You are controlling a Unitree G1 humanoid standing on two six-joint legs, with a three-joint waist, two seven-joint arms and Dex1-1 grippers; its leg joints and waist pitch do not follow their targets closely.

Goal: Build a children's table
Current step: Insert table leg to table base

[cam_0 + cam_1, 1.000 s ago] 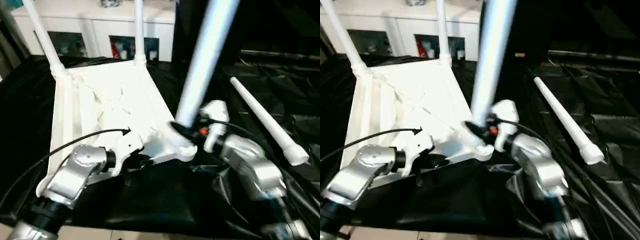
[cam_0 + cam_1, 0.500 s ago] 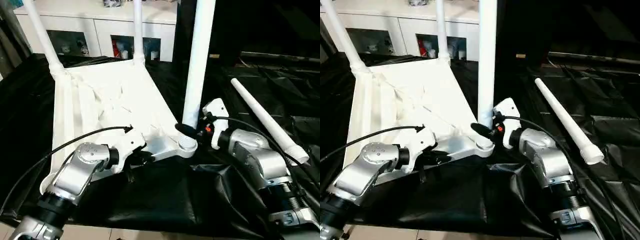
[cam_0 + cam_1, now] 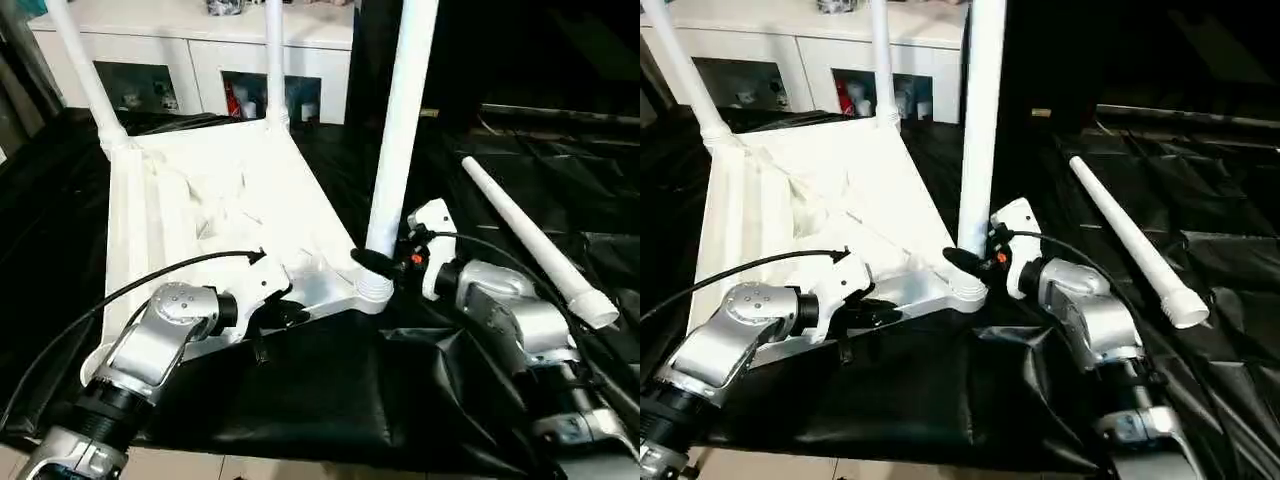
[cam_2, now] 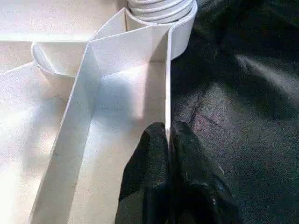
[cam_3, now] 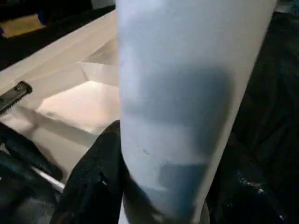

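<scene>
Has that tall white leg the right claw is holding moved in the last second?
Yes. The leg, held by the right gripper in the tabletop's near corner socket, has swung up from a strong rightward lean to nearly upright, judged against the cabinet behind.

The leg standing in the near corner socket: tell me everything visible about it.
The leg is a long, smooth white cylinder, plastic by its look, running out of the head views at the top. It stands nearly upright, leaning slightly, with its foot in the round corner socket of the upturned tabletop. The right gripper is closed on its lowest part, one black finger on each side in the wrist view. Nothing else touches it. Two more legs stand at the far corners.
</scene>
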